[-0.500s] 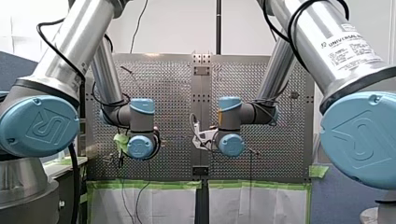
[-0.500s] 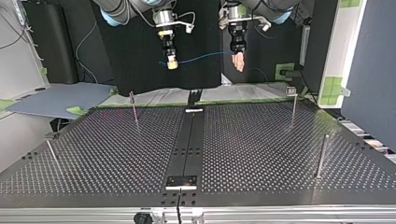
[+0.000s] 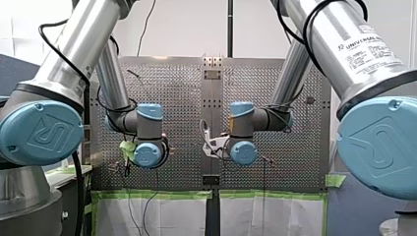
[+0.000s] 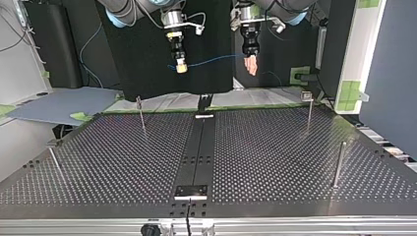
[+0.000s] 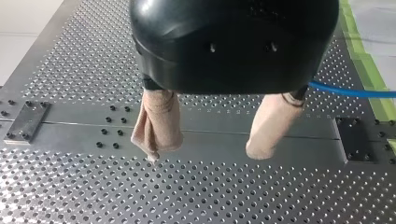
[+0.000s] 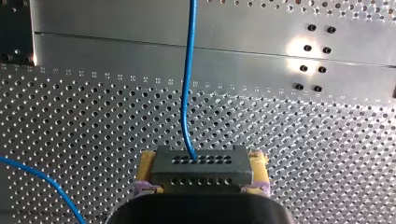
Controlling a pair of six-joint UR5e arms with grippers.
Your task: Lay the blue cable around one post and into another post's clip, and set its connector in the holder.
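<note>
My right gripper (image 6: 201, 186) is shut on a grey connector block (image 6: 201, 169), held between its yellow pads. The blue cable (image 6: 187, 88) rises from the block's top. In the top view my right gripper (image 4: 181, 67) hangs high above the table's far edge, and the blue cable (image 4: 212, 61) spans across to my left gripper (image 4: 251, 65). My left gripper (image 5: 205, 154) is open, with nothing between its beige fingers (image 5: 158, 125). The blue cable (image 5: 350, 90) runs out from behind one finger's base.
Thin metal posts stand on the perforated table (image 4: 275, 157): one far left (image 4: 141, 113), one far right with a clip on top (image 4: 309, 108), one near right (image 4: 338, 163), one near left (image 4: 54, 163). A small plate (image 4: 192, 191) sits on the centre strip near the front edge.
</note>
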